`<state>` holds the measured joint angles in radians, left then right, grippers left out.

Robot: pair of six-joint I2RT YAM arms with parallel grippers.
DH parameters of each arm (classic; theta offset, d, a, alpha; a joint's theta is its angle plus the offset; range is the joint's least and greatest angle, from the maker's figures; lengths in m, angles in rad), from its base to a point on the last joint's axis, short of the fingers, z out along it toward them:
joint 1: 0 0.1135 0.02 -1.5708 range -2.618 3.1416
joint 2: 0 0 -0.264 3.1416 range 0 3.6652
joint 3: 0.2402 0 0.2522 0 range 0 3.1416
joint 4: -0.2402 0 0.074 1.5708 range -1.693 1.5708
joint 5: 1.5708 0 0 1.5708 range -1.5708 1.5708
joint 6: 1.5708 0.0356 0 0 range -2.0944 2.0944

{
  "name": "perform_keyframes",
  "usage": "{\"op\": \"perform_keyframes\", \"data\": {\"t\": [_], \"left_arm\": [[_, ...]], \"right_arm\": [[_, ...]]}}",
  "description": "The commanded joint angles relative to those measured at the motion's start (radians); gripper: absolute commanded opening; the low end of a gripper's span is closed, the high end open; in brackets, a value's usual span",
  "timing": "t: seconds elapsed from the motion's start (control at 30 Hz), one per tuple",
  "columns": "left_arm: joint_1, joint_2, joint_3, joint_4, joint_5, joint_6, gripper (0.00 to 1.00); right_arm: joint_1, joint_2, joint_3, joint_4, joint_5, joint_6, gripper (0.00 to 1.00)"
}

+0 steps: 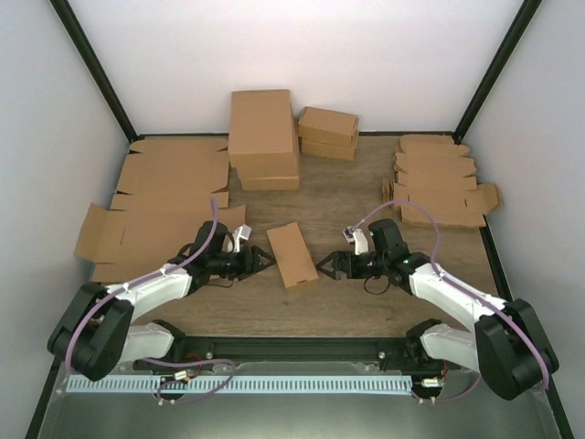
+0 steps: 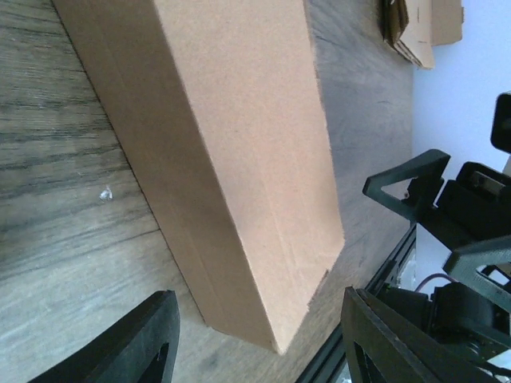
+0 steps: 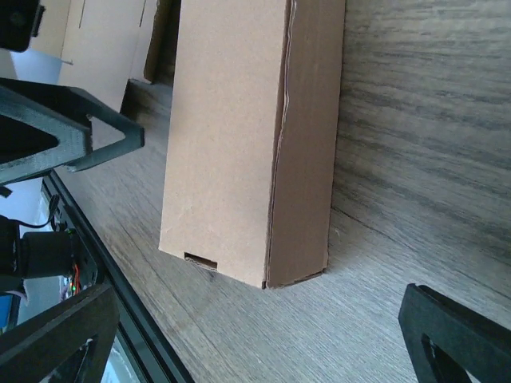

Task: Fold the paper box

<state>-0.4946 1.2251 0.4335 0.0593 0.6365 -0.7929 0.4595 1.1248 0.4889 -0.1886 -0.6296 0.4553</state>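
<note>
We judge the folding all but done: the small plain brown cardboard box (image 1: 292,254) lies closed, as far as these slanted views show, on the wooden table (image 1: 366,306) between the left jaws and the right jaws, both standing apart and clamped on nothing.

Left claw (image 1: 268,261) and right claw (image 1: 321,268) flank paper box (image 1: 292,254), free tabletop (image 1: 352,194) behind

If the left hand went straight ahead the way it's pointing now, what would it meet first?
The paper box, lying just ahead of the open left hand; how near is hard to judge. The right hand sits beyond it.
</note>
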Motion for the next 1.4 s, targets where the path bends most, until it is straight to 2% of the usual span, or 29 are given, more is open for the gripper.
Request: {"op": "perform_keyframes", "data": {"t": [0.0, 0.13, 0.5, 0.57, 0.87, 1.2, 1.37], "left_arm": [[-0.010, 0.078, -0.026, 0.187, 0.029, -0.058, 0.57], [-0.012, 0.160, -0.024, 0.253, 0.043, -0.062, 0.50], [-0.011, 0.294, -0.029, 0.363, 0.074, -0.053, 0.46], [-0.012, 0.310, -0.027, 0.368, 0.072, -0.051, 0.42], [0.012, 0.262, -0.053, 0.267, 0.032, -0.003, 0.21], [0.030, 0.198, -0.115, 0.229, 0.015, 0.012, 0.17], [0.033, 0.185, -0.116, 0.212, 0.008, 0.023, 0.17]], "right_arm": [[-0.001, -0.010, -0.015, 0.080, -0.031, 0.047, 1.00], [-0.002, 0.004, -0.017, 0.088, -0.029, 0.039, 1.00], [-0.001, 0.033, -0.015, 0.088, -0.024, 0.035, 1.00], [-0.001, 0.036, -0.014, 0.091, -0.024, 0.038, 1.00], [0.000, 0.091, 0.007, 0.098, -0.059, 0.050, 1.00], [0.005, 0.127, 0.028, 0.146, -0.142, 0.095, 1.00], [0.070, 0.194, 0.086, 0.158, -0.161, 0.101, 1.00]]}}
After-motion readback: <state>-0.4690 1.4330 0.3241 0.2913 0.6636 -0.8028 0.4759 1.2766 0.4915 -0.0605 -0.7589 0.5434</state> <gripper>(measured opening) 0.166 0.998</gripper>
